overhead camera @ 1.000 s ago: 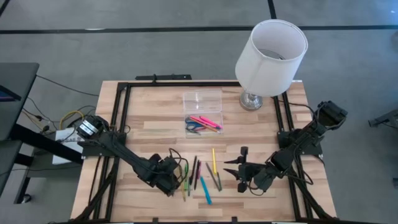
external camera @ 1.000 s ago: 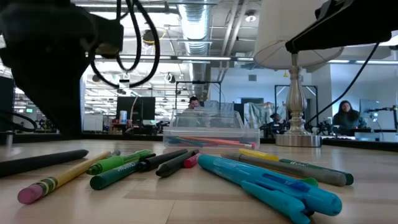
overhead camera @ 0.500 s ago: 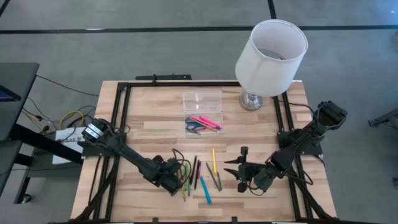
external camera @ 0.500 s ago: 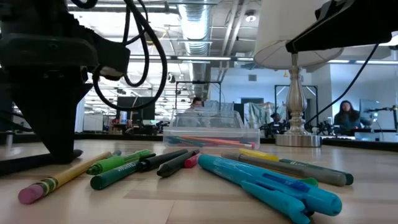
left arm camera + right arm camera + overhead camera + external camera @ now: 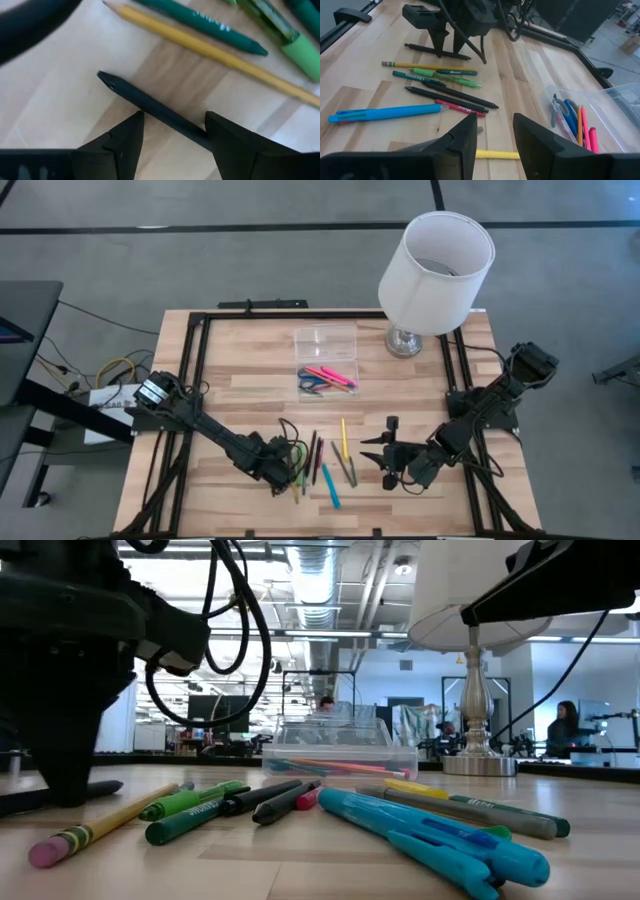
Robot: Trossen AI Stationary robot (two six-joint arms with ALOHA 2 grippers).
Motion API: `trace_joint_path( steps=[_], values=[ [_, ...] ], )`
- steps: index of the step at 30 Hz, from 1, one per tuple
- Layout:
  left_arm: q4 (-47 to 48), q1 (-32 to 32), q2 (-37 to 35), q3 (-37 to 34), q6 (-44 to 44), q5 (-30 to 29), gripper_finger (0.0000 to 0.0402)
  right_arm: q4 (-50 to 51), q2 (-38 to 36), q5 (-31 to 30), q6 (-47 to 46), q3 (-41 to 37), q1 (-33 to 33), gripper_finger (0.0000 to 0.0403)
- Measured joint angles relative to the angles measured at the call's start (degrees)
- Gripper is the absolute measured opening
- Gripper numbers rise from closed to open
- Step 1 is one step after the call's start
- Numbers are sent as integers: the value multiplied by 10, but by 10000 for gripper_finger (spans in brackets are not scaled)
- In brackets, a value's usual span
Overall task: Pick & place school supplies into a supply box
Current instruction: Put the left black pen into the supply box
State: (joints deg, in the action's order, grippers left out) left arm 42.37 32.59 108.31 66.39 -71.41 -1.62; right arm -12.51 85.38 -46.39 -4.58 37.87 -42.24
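Pens and pencils lie loose near the table's near edge: green markers [image 5: 300,470], black pens [image 5: 312,455], a yellow pencil [image 5: 344,438], a blue pen [image 5: 330,485]. A separate black pen [image 5: 145,102] lies at the pile's left. My left gripper [image 5: 175,120] is down at the table and open, with one finger on each side of that pen [image 5: 435,50]. My right gripper [image 5: 385,452] is open and hovers just right of the pile. The clear supply box [image 5: 328,377] holds blue-handled scissors [image 5: 565,107] and pink markers [image 5: 585,125].
A lamp with a large white shade [image 5: 435,270] stands at the far right corner, its base [image 5: 404,341] beside the box. A clear lid or tray [image 5: 325,340] lies just beyond the box. Black frame rails run along the table's edges. People show in the room behind.
My left gripper has come down to the table and shifted a little toward the table's near edge, ending over the black pen at the pile's left. The pens and pencils lie as before.
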Motion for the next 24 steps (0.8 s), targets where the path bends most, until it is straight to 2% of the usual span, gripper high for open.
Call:
trace_joint_path(
  steps=[7, 15, 24],
  values=[
    [5, 12, 0, 0, 8, 9, 197, 0, 0, 0, 0, 0, 0, 122],
    [45, 23, 0, 1, 19, 20, 138, 0, 0, 0, 0, 0, 0, 122],
    [73, 24, 0, 1, 96, 40, 83, 0, 0, 1, 0, 0, 0, 122]
  ],
)
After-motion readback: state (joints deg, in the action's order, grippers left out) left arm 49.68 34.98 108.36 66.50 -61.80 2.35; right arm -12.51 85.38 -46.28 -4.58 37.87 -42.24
